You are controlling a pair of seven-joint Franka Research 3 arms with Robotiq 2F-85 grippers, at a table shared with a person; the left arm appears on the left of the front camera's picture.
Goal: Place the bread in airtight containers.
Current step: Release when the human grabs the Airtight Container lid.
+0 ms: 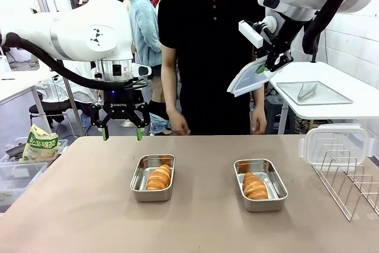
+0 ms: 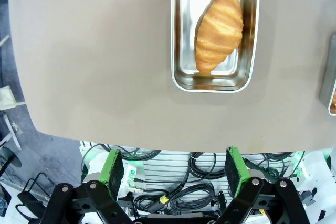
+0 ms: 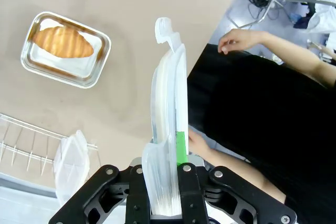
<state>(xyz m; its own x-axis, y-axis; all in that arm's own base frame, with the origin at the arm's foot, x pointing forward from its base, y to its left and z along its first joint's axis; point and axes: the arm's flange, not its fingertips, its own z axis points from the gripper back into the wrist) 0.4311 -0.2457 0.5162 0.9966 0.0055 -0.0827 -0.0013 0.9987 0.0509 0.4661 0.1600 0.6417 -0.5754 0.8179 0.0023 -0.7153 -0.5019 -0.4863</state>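
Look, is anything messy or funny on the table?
Nothing looks spilled or broken. One roll lies in the left pan, another roll in the right pan. Both are uncovered: the right gripper holds one lid tilted in the air, the other lid rests by the wire rack.

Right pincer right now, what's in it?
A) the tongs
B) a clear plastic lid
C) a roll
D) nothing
B: the right pincer is shut on the edge of a clear plastic lid, which it holds up in the air on its edge.
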